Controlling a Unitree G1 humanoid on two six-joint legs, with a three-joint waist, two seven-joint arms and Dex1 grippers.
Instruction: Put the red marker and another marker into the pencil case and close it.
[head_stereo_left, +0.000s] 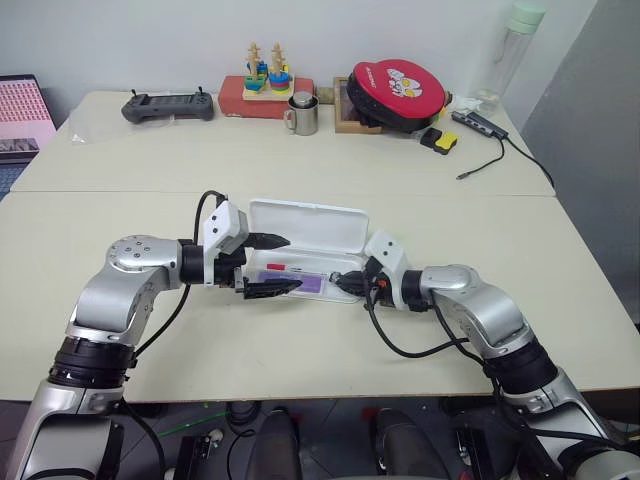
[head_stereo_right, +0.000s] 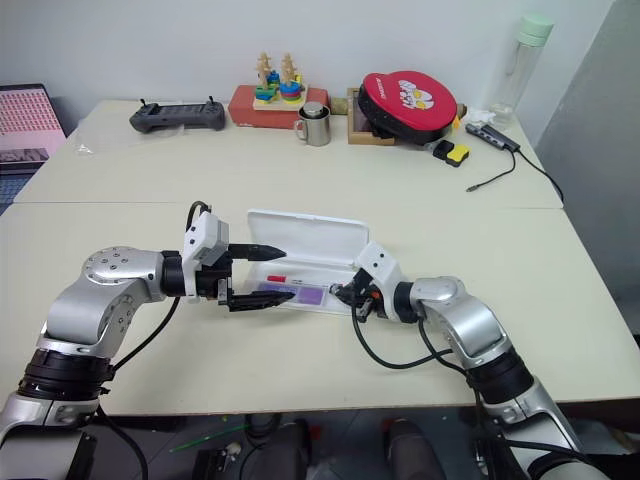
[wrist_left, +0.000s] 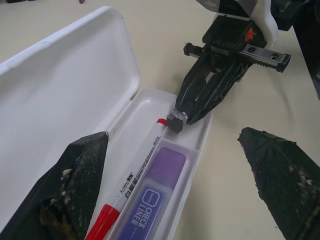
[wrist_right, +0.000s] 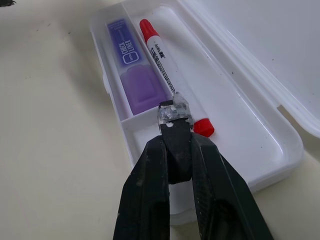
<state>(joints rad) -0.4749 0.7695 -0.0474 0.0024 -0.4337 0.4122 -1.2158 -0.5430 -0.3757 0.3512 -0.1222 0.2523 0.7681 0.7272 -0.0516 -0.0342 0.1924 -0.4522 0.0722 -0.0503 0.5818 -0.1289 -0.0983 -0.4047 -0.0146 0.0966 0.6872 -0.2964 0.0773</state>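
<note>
The white pencil case (head_stereo_left: 312, 226) lies open mid-table, its lid tilted back. Side by side in its tray rest the red marker (wrist_right: 165, 65) with its white barrel and the purple marker (wrist_right: 132, 75). My left gripper (head_stereo_left: 270, 265) is open at the case's left end, one finger (wrist_left: 75, 190) over the lid and the other (wrist_left: 280, 175) in front of the tray. At the tray's right end my right gripper (wrist_right: 174, 117) is shut on a small grey piece (wrist_left: 177, 120), just above the marker's red end.
Along the table's far side stand a black controller (head_stereo_left: 168, 106), a red toy box (head_stereo_left: 265, 90), a metal mug (head_stereo_left: 303, 115), a red round pouch (head_stereo_left: 398, 92), a yellow-black block (head_stereo_left: 440, 140), a cable hub (head_stereo_left: 480, 122) and a bottle (head_stereo_left: 512, 50). A laptop (head_stereo_left: 22, 115) sits far left.
</note>
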